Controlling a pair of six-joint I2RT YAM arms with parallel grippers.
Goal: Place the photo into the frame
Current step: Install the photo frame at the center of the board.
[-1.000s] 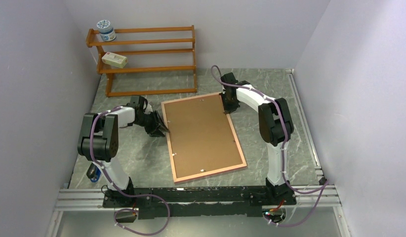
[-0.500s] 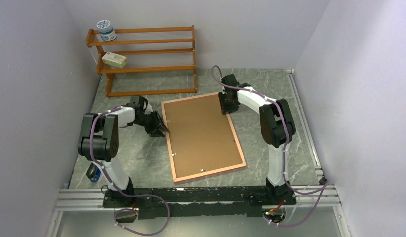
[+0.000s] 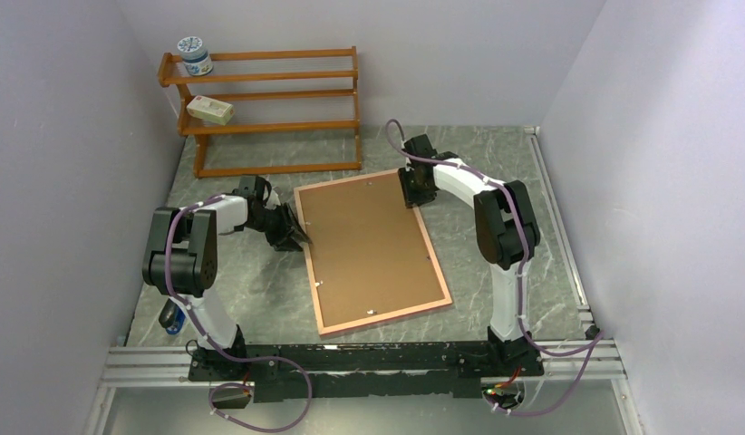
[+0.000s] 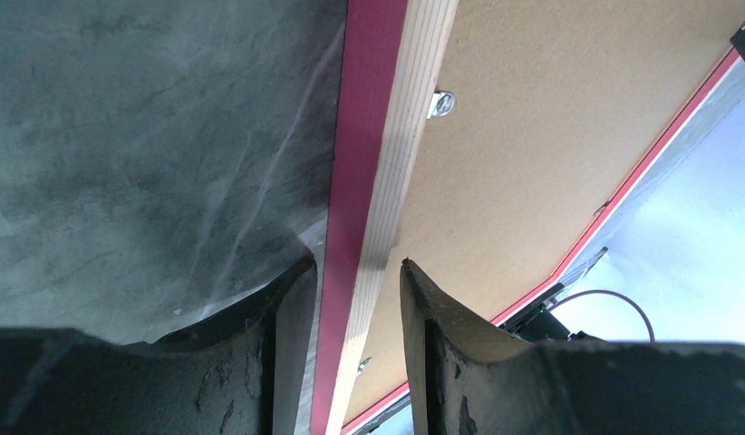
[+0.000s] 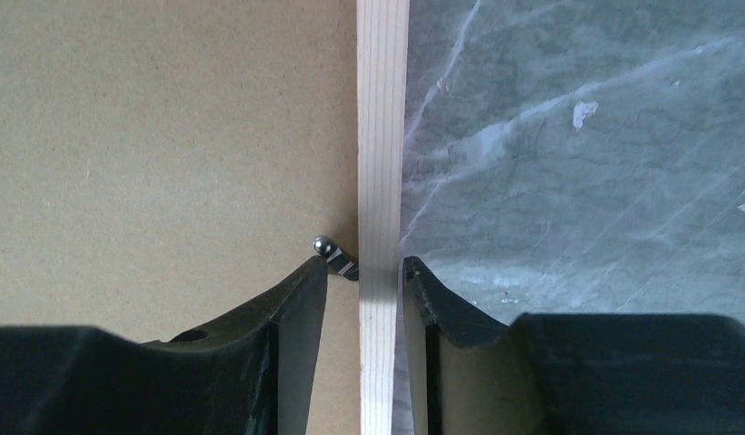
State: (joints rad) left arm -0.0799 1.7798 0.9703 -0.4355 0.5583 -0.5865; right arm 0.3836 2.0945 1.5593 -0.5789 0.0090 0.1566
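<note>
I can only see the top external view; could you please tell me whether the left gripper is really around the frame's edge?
Observer: Yes. In the left wrist view the left gripper straddles one rail of the large thin-edged pink rectangular picture frame, with a finger on each side.
Operator: Thank you. And the right one?
Observer: The right gripper straddles its rail too, and a small metal retaining tab sits right beside its inner finger.
Operator: Is either one clamped?
Observer: Neither wrist view settles that. The fingers sit very close to the rails, but I cannot tell whether they touch.
</note>
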